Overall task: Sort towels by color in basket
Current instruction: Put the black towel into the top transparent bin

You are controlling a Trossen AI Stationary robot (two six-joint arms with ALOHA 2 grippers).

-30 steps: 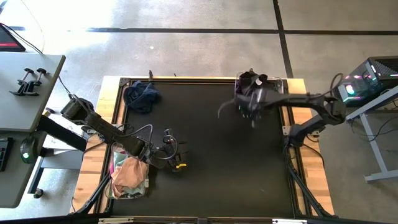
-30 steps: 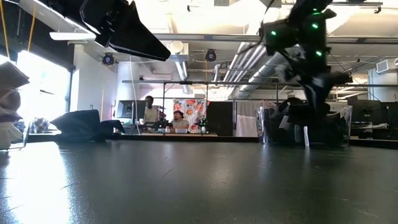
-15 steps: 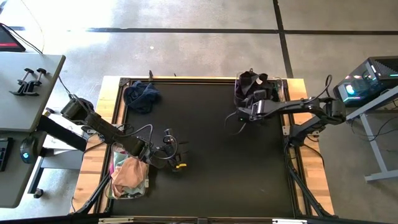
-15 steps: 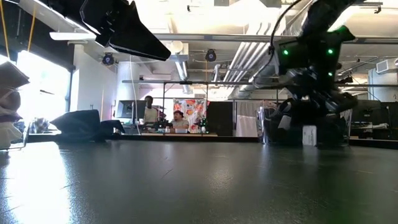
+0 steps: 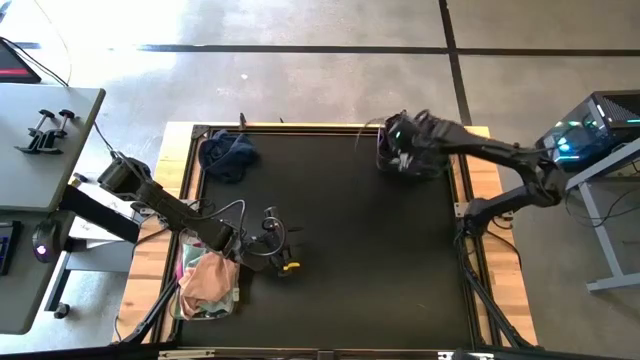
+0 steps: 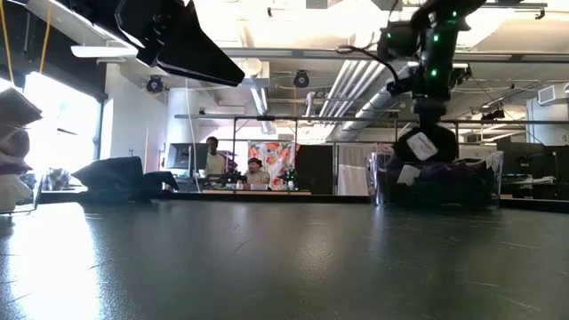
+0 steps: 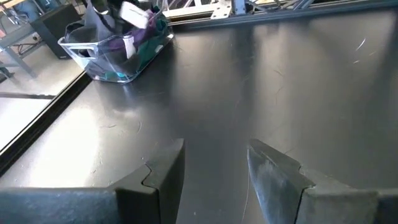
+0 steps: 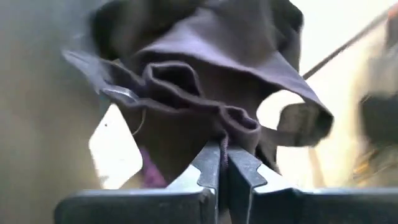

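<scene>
The right gripper (image 8: pixel 222 163) has its jaws pinched tight on a fold of a dark purple towel (image 8: pixel 205 68), right over the clear bin (image 5: pixel 445 160) at the surface's far right corner. The towel hangs just ahead of the jaws. The left gripper (image 7: pixel 214 165) waits half open, far off by the pink pile (image 5: pixel 208 280).

Tabletop (image 5: pixel 340 260) is plain black. Navy towel (image 5: pixel 228 154) in the corner, pink towel (image 5: pixel 208 280) in the side bin, and a dark purple towel (image 8: pixel 205 81) with a white tag (image 8: pixel 115 149).
</scene>
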